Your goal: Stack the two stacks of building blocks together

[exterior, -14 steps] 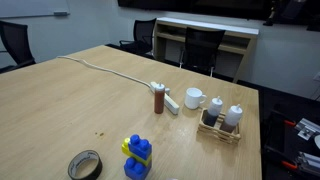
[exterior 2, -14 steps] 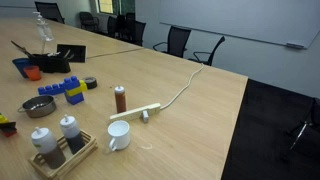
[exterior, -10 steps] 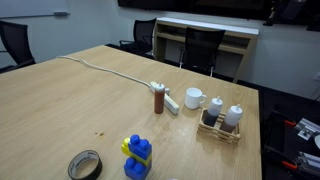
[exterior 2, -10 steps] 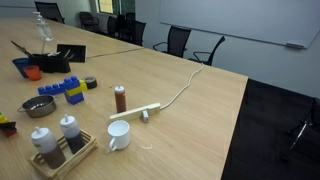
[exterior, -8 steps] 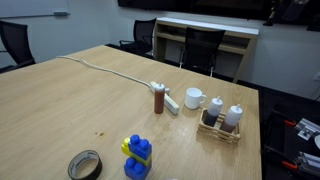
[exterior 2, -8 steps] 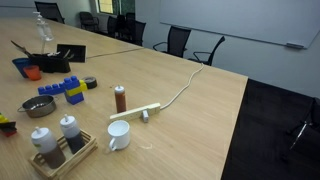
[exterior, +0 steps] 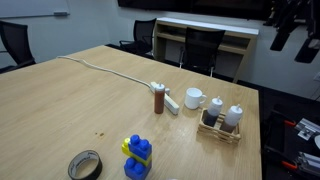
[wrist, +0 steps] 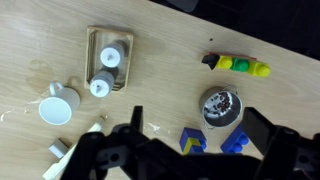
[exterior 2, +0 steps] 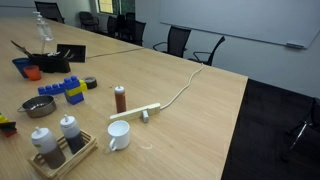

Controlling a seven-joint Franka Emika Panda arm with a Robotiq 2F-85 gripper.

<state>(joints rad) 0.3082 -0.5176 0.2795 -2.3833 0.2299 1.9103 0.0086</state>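
1. Hand. In the wrist view the hand enters from the lower edge and hangs above the bench. Its two dark fingers are spread wide. Nothing is held between them, and they touch nothing.

2. Task items.
- The blue and yellow stack stands on the bench far below the hand, showing between the fingers in the wrist view. In both exterior views it stands upright.
- The green, yellow and red stack lies on its side ahead of the hand, past the tip of the finger on the picture's right, near the bench edge. It is well apart from the blue and yellow stack. In an exterior view only a small part of it shows at the picture edge.

3. Other items.
- A metal bowl sits between the two stacks, just ahead of the same finger.
- A white mug lies off to the hand's other side.
- A wooden tray with two shakers stands ahead of the mug.
- A brown shaker bottle stands beside a white power strip.
- A dark tape roll lies near the blue and yellow stack.
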